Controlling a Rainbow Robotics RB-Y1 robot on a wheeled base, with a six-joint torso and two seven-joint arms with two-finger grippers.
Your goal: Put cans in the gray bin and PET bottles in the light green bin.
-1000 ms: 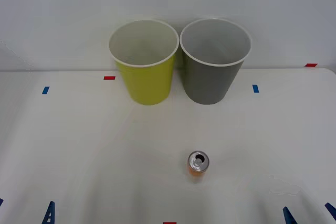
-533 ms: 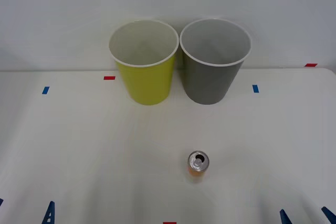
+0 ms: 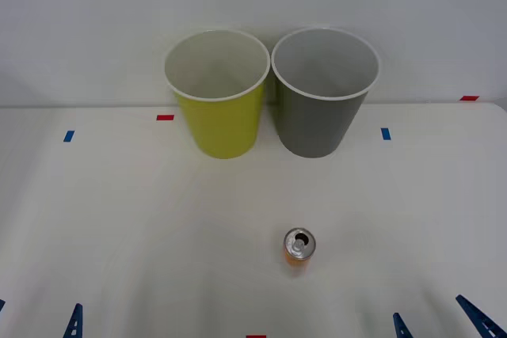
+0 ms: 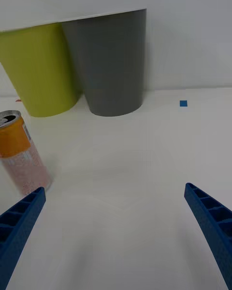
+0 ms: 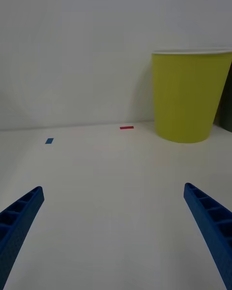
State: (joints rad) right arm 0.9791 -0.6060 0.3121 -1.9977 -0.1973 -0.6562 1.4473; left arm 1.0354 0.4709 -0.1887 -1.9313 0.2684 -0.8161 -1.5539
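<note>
White table [image 3: 119,219]: orange can [image 3: 299,246] upright, long axis vertical, opening up; right claw [image 3: 440,320] spread, left claw [image 5: 113,227] spread

Shiny metal can [image 3: 299,246], matt smooth table [image 3: 142,219].

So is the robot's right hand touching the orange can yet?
Apart. In the front view, bare table separates the right hand from the orange can.

The two bins stand side by side at the back, light green bin [image 3: 217,93] left of the gray bin [image 3: 325,91], can [image 3: 299,248] upright on the surface [image 3: 119,219] before them.
</note>
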